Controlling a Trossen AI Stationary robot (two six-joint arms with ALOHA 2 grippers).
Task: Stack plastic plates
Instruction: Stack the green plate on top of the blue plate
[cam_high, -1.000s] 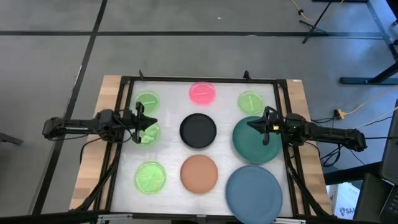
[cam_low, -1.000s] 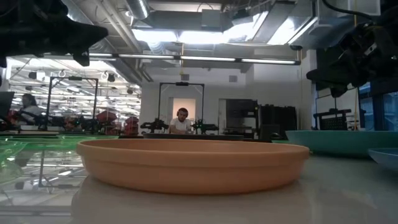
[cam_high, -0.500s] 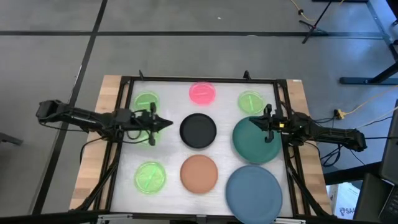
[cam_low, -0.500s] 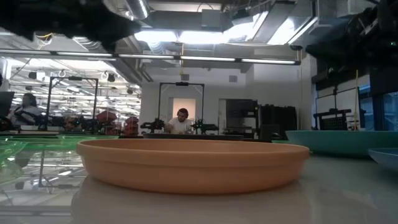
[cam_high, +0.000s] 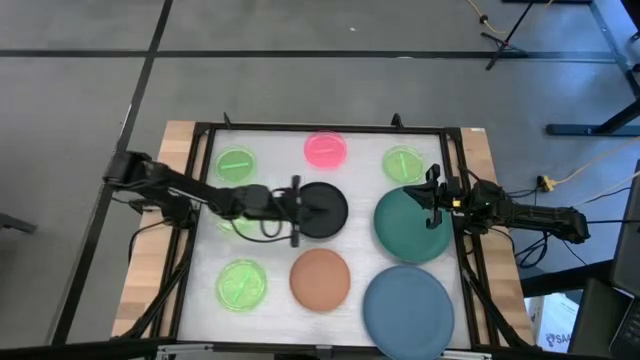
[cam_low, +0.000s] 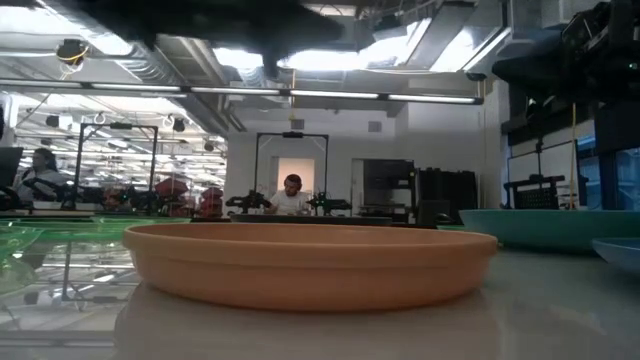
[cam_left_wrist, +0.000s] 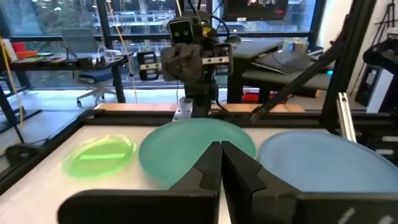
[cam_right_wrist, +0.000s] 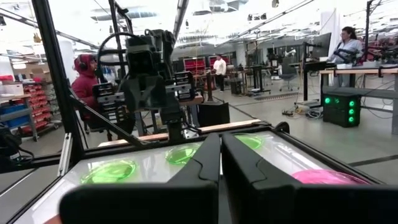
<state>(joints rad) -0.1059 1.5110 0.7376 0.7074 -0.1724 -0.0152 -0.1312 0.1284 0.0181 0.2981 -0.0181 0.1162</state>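
In the high view, plates lie flat on the white table: black (cam_high: 322, 229) in the middle, brown-orange (cam_high: 320, 278) in front of it, dark teal (cam_high: 410, 232) and grey-blue (cam_high: 408, 310) on the right, pink (cam_high: 326, 150) at the far edge, and several small green ones, e.g. (cam_high: 242, 285). My left gripper (cam_high: 322, 209) is shut and hovers above the black plate. My right gripper (cam_high: 430, 196) is shut and hovers over the teal plate's far right rim. The low view shows both arms high above the brown-orange plate (cam_low: 310, 265).
A black frame (cam_high: 455, 180) runs around the white table. One green plate (cam_high: 232, 222) lies partly under my left arm. The left wrist view looks across the teal plate (cam_left_wrist: 180, 146) at the right arm (cam_left_wrist: 193, 62). People sit in the room beyond (cam_low: 292, 195).
My left gripper has swung from over the green plate on the table's left side toward the right, ending above the black plate, with the arm stretched out. The right arm has risen a little and tilted up. No plate has moved.
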